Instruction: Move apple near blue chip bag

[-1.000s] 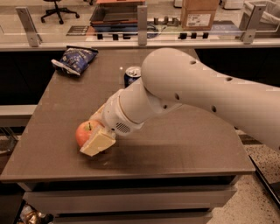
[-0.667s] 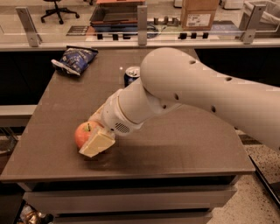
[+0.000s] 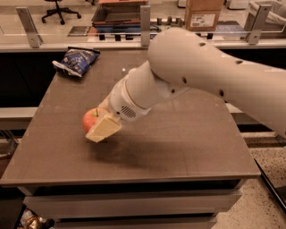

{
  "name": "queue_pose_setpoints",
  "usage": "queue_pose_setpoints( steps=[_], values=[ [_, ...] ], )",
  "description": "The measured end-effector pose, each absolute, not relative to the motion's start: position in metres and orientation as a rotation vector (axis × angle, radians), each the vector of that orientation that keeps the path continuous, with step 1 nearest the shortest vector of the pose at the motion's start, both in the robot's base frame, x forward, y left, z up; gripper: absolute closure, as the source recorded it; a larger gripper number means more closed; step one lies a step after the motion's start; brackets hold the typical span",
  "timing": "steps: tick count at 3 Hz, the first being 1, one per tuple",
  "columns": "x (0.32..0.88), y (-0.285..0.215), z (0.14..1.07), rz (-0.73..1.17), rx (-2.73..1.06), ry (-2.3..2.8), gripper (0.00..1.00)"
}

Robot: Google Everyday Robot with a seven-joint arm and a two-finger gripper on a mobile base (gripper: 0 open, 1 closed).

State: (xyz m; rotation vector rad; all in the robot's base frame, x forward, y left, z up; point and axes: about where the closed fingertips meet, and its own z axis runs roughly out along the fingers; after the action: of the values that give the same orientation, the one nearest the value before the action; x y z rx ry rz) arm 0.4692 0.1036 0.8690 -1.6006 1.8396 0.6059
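The orange-red apple (image 3: 90,119) is at the left middle of the brown table (image 3: 187,143), held between the fingers of my gripper (image 3: 95,123). The near cream finger (image 3: 103,129) lies across the apple's front; the far finger is mostly hidden behind it. The apple looks slightly raised, with a shadow on the table below it. The blue chip bag (image 3: 77,61) lies flat at the table's far left corner, well beyond the apple. The white arm reaches in from the right.
A railing with metal posts (image 3: 145,22) runs behind the table's far edge. A cardboard box (image 3: 203,13) and a dark tray (image 3: 120,15) are on the counter beyond. The table's left edge is close to the apple. The arm covers the table's middle back.
The gripper and the apple have moved up and toward the far side of the table. The arm now covers the soda can seen earlier.
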Motion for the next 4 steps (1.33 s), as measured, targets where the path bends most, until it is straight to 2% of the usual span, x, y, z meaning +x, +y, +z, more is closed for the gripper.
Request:
queue_pose_setpoints(
  steps=[2,4],
  values=[
    [0.541,0.092,0.919,0.538,-1.597,1.89,1.0],
    [0.609,0.102,0.973,0.465,-1.658,1.827,1.0]
  ],
)
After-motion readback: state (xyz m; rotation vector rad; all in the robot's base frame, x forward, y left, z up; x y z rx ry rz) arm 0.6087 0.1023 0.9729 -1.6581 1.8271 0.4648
